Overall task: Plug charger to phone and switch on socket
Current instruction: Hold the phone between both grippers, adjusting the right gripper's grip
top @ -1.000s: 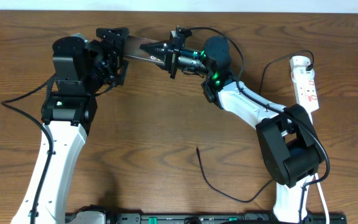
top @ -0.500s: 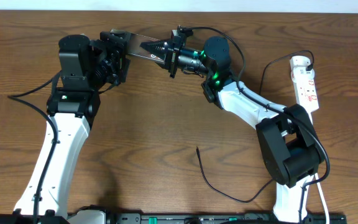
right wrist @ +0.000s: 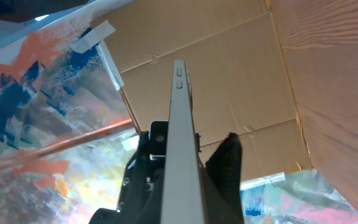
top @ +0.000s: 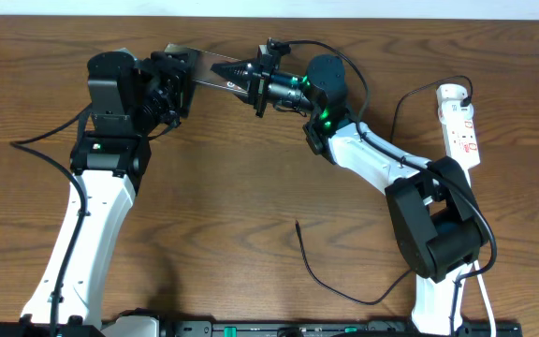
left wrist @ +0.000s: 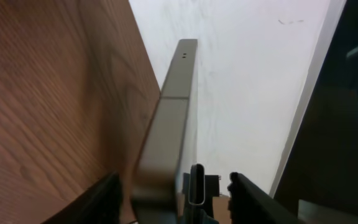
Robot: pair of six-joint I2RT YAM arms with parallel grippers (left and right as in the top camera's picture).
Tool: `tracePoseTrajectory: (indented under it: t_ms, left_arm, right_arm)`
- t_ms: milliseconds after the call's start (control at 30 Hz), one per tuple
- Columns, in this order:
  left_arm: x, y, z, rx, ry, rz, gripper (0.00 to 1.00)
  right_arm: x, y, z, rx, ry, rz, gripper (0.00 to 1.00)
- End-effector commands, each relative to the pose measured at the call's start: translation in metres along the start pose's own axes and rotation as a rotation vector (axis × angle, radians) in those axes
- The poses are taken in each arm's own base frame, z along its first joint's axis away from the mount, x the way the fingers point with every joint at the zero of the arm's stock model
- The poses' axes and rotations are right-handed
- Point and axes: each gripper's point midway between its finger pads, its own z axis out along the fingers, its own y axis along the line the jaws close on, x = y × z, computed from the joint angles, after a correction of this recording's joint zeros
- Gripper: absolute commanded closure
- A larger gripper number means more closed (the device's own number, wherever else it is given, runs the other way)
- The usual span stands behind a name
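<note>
Wooden table [top: 251,187], left pincer [top: 180,75] narrowed around phone [top: 210,71]

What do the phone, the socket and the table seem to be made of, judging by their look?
By look only: the phone is probably metal or metal-look plastic; its thin edge is a matte grey-brown band with a seam. The socket looks like white moulded plastic, smooth, with red markings. The table is wood or wood-look laminate: brown grain lines run along it, but which of the two cannot be told.
</note>
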Motion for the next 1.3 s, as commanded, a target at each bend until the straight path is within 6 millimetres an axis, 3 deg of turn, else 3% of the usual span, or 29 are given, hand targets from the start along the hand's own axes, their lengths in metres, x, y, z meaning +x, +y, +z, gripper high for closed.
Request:
tracePoseTrajectory:
  t_ms: [0,367,933,1133,1267]
  left_arm:
    - [-0.002,0.006,0.0,-0.011,-0.008,0.009,0.5]
    - [-0.004,0.007,0.001,-0.013,-0.016,0.017,0.67]
    - [-0.006,0.017,0.009,-0.041,-0.014,0.01,0.81]
    - [-0.006,0.013,0.01,-0.024,-0.013,0.015,0.92]
    - [-0.006,0.013,0.01,-0.025,-0.014,0.016,0.92]
  right_arm:
    - [0.014,0.008,0.007,-0.015,0.032,-0.013,0.99]
    - [0.024,0.008,0.013,-0.024,0.055,-0.026,0.99]
    - [0.024,0.008,0.013,-0.024,0.055,-0.025,0.99]
    - [0.024,0.008,0.013,-0.024,0.055,-0.025,0.99]
    - [0.024,0.008,0.013,-0.024,0.055,-0.025,0.99]
